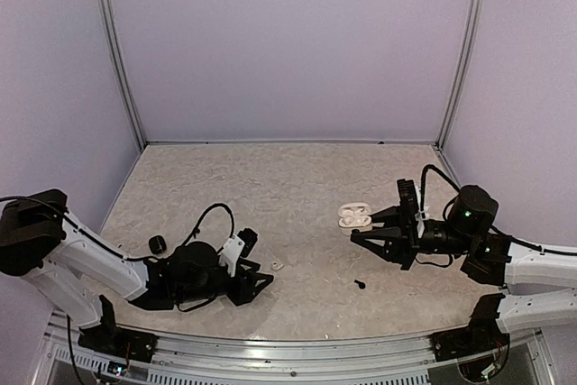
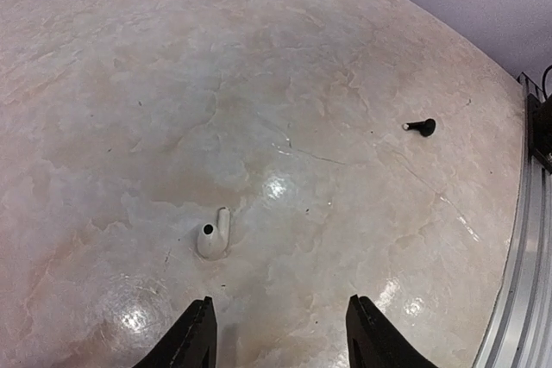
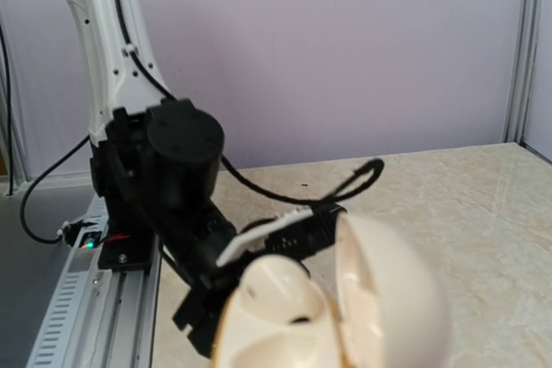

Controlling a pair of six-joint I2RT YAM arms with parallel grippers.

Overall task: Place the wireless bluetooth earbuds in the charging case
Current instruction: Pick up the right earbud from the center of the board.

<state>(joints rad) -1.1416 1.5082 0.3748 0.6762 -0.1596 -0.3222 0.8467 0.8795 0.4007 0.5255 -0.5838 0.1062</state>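
One white earbud [image 1: 277, 266] lies on the table just right of my left gripper [image 1: 261, 279]. In the left wrist view the white earbud [image 2: 213, 237] sits just ahead of the left fingertip [image 2: 200, 333], and my left gripper [image 2: 280, 338] is open and empty. One black earbud [image 1: 360, 284] lies further right and also shows in the left wrist view [image 2: 422, 127]. The white charging case [image 1: 354, 215] stands open, its lid up. My right gripper [image 1: 365, 225] is closed on it. The case [image 3: 332, 316] fills the bottom of the right wrist view, where my fingers are out of view.
A black rounded case [image 1: 157, 243] lies just behind the left arm. The metal rail [image 2: 522, 239] runs along the table's near edge. The left arm [image 3: 164, 178] shows behind the white case. Pale walls enclose the table.
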